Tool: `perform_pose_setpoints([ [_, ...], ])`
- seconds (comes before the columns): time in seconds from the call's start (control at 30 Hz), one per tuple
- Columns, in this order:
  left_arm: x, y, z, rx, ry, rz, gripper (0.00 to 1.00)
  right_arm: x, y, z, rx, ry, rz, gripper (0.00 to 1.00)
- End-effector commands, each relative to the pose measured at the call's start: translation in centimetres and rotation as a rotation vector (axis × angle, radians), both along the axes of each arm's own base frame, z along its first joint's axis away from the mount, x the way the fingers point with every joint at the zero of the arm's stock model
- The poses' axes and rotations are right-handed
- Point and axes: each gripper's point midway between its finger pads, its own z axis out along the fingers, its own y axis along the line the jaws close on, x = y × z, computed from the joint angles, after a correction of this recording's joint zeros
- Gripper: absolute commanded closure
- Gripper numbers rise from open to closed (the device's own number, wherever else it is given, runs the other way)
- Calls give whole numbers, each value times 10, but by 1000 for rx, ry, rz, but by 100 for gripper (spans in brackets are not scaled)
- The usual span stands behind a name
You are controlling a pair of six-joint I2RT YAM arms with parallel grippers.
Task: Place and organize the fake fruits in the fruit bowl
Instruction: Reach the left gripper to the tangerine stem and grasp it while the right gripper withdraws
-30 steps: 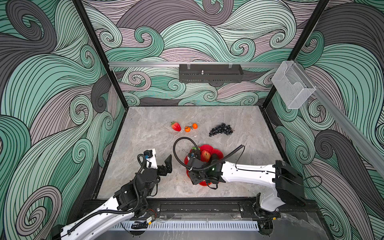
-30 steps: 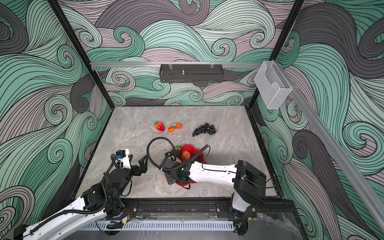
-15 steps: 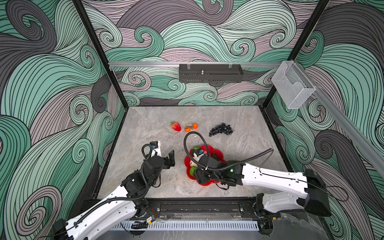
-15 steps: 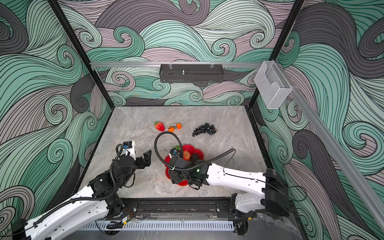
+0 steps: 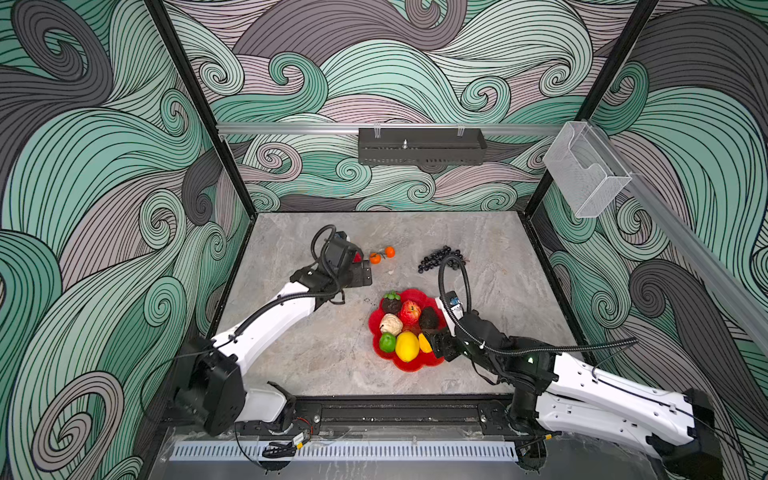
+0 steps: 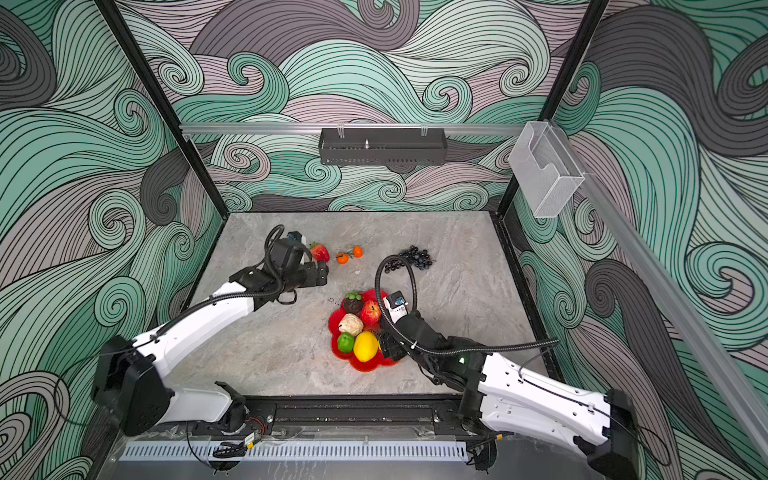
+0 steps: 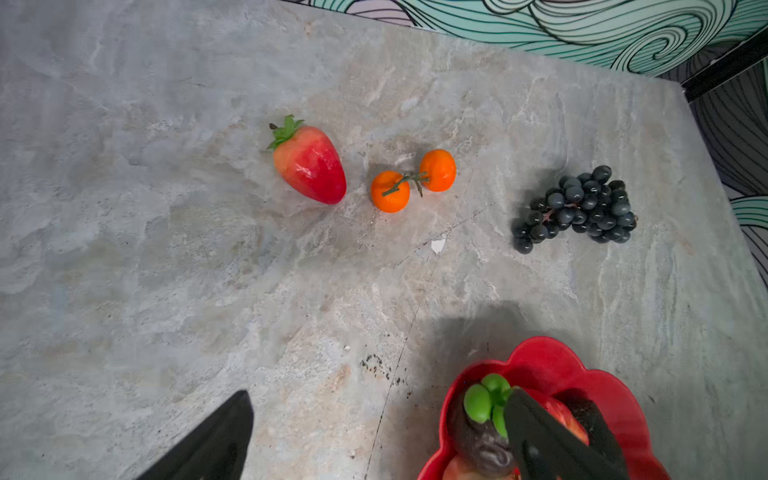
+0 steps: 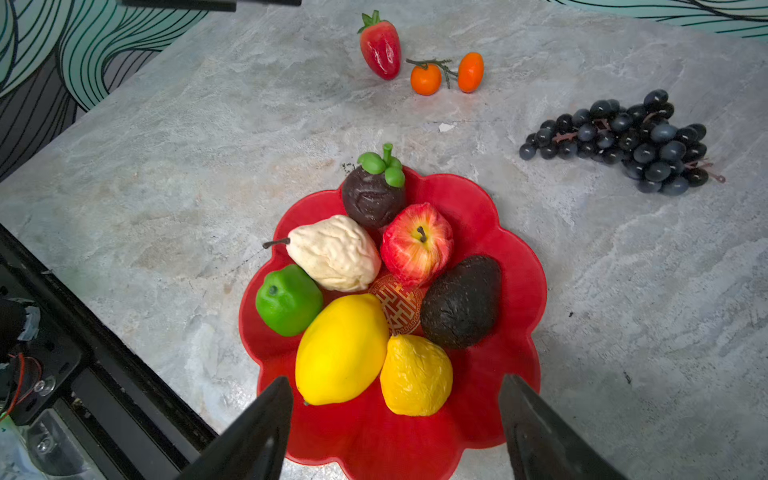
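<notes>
Wide spread on the right claw (image 8: 394, 379), pinching nothing, poised at the edge of the bowl (image 8: 519, 257). Just ahead of its tips, in the bowl: lemon (image 8: 340, 349) and yellow lump (image 8: 415, 376); five more fruits beyond. Wider spread on the left claw (image 7: 378, 394), empty, above the table (image 7: 166, 249). Ahead of it, outside the bowl: strawberry (image 7: 309, 166), oranges (image 7: 438, 169), grapes (image 7: 582, 208) farthest.

marble tabletop (image 5: 332, 357) | black wall tray (image 5: 422, 146) | clear plastic bin (image 5: 582, 178) | swirl-patterned walls (image 5: 104, 166)
</notes>
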Motion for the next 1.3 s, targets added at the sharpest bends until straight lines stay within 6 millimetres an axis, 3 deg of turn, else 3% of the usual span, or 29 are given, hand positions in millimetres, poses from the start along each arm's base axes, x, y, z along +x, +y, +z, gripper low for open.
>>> perform_pose_setpoints([
  [0.0, 12, -5, -19, 77, 116, -75, 8, 7, -7, 4, 99, -58, -57, 19],
  [0.27, 63, -18, -43, 281, 298, -172, 25, -2, -32, -28, 132, -73, -78, 16],
  [0.5, 94, -27, -63, 410, 347, -303, 26, -7, -50, -49, 179, -114, -94, 10],
  [0.87, 119, -44, -96, 468, 374, -460, 37, -16, -37, -46, 257, -165, 15, 5],
  [1.1, 132, -51, -105, 478, 353, -492, 51, -15, -32, -50, 233, -150, 26, 4],
  [1.27, 138, -52, -110, 488, 334, -499, 52, -15, -31, -50, 237, -151, 26, 4],
])
